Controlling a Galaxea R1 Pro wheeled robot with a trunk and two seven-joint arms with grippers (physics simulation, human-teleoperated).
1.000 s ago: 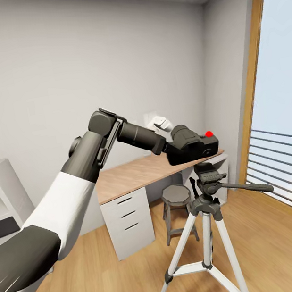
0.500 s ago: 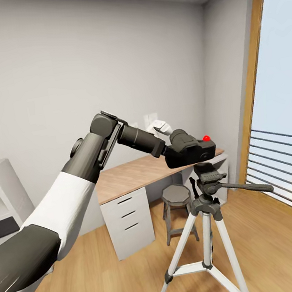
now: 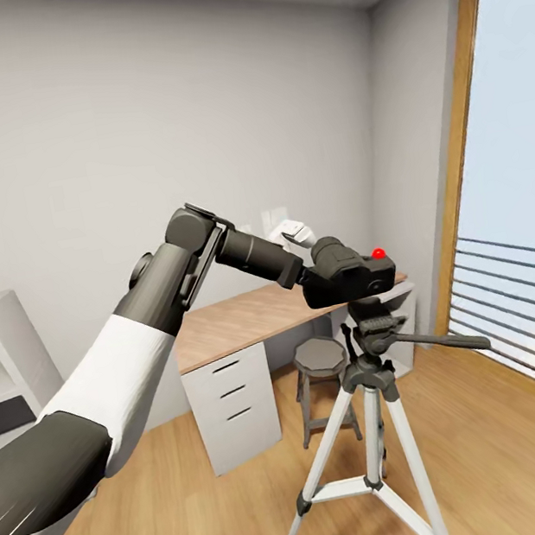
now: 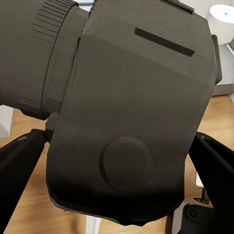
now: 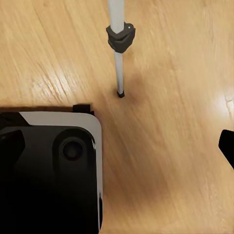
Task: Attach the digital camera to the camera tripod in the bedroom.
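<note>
Left tool (image 3: 322,280) pinches the rigid camera (image 3: 352,274) by its sides, directly above the tripod (image 3: 369,372) head.

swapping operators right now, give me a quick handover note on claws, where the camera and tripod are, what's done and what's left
Left claw: shut on the digital camera, holding it right above the camera tripod head; whether it is seated there cannot be told.
Right claw: both fingertips show wide apart in its wrist view, over the floor by a tripod leg; open.
Done: camera picked up and brought over the tripod, which stands by the desk.
Left: settle the camera on the head, confirm it holds, then release.
</note>
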